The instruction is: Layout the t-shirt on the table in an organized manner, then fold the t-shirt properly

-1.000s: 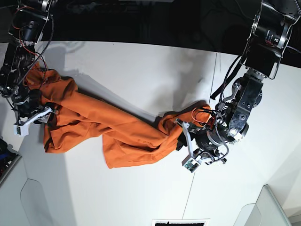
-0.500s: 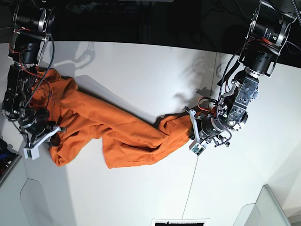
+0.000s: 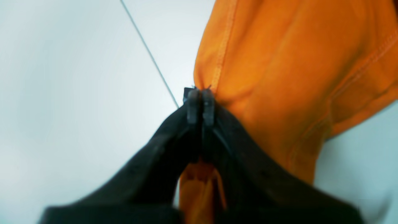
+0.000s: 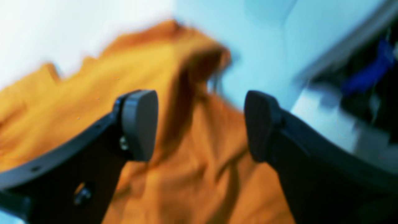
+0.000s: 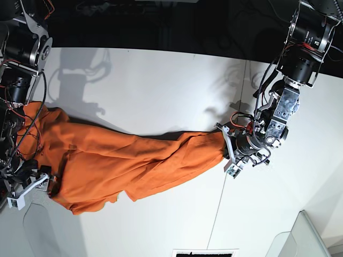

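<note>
The orange t-shirt [image 5: 128, 166] lies stretched in a long crumpled band across the white table [image 5: 161, 80]. My left gripper [image 5: 228, 152] is on the base view's right and is shut on the shirt's right end. In the left wrist view the left gripper [image 3: 200, 104] pinches a stitched hem of the shirt [image 3: 279, 77]. My right gripper [image 5: 35, 187] is at the shirt's left end near the table's front left corner. In the right wrist view the right gripper [image 4: 200, 124] is open, its pads [image 4: 140, 124] spread above bunched shirt fabric [image 4: 186, 174]. The collar and label are hidden.
A thin dark seam [image 5: 238, 118] crosses the table under the left gripper and also shows in the left wrist view [image 3: 149, 53]. A grey tray [image 5: 305, 235] sits at the front right. Dark clutter with a blue item [image 4: 367, 77] lies just beyond the table's left edge.
The right arm has moved toward the table's front edge with the shirt's left end. The left gripper has shifted slightly right. The shirt has drawn out straighter and wider.
</note>
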{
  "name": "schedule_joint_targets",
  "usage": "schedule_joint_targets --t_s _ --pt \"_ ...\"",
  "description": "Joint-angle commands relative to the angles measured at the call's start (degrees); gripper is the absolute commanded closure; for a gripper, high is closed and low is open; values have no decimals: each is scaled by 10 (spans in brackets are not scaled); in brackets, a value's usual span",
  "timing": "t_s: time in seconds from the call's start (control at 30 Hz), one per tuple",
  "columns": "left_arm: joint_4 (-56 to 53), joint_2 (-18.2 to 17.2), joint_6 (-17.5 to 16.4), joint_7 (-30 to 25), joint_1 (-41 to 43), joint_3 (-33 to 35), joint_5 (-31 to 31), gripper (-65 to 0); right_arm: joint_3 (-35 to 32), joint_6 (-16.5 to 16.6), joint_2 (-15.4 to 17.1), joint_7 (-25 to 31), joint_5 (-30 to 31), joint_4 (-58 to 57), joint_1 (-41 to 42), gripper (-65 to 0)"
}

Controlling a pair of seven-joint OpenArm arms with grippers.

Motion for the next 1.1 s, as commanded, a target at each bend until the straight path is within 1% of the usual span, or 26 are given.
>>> schedule_joint_targets --t_s 0.0,0.03,0.07,0.1,0.13,0.27,0.33,0.43,0.5,0.53,0.63,0.7,0.73,0.77,0.83,0.9,0.97,1.07 --pt "5 -13 -12 23 -9 -2 -19 -103 8 -2 11 5 19 21 4 -428" --pt "10 -19 -33 25 -9 -2 -47 -159 12 -2 13 1 32 31 -12 -428" --pt "17 -26 -45 27 -9 -2 -73 -206 19 -2 14 0 41 47 -31 -428" --pt "27 -35 -53 29 -9 -3 -96 -240 29 -2 14 0 44 66 -52 -428" --pt "41 -43 -60 34 -9 -6 -114 -257 41 -2 14 0 44 89 -76 -428" --pt "110 -71 -99 56 -5 -41 -178 -259 102 -1 14 0 61 180 -167 -428" --pt "146 -78 -111 70 7 -70 -211 -259 135 1 15 -6 73 213 -209 -428" --pt "186 -83 -130 97 34 -104 -230 -259 177 3 14 -7 94 234 -267 -428" --pt "198 -86 -131 103 57 -109 -233 -259 201 12 14 -7 114 235 -294 -428" --pt "203 -87 -132 102 71 -109 -233 -259 211 14 14 -5 121 235 -305 -428" --pt "219 -81 -156 93 115 -109 -232 -260 230 14 14 2 120 234 -328 -428" --pt "221 -69 -155 82 135 -109 -217 -263 231 14 14 14 119 233 -339 -428" --pt "221 -61 -155 72 142 -109 -200 -276 230 14 14 21 120 230 -341 -428" --pt "221 -51 -151 62 146 -109 -176 -288 229 14 14 23 120 223 -341 -428" --pt "221 -32 -123 45 148 -109 -128 -302 227 13 14 30 123 211 -341 -428" --pt "221 -15 -99 35 146 -109 -83 -301 222 13 14 41 127 196 -340 -428" --pt "221 -2 -93 28 143 -109 -54 -301 213 13 14 43 136 178 -333 -428" --pt "221 11 -74 17 139 -108 -25 -301 202 13 13 46 134 152 -314 -428"
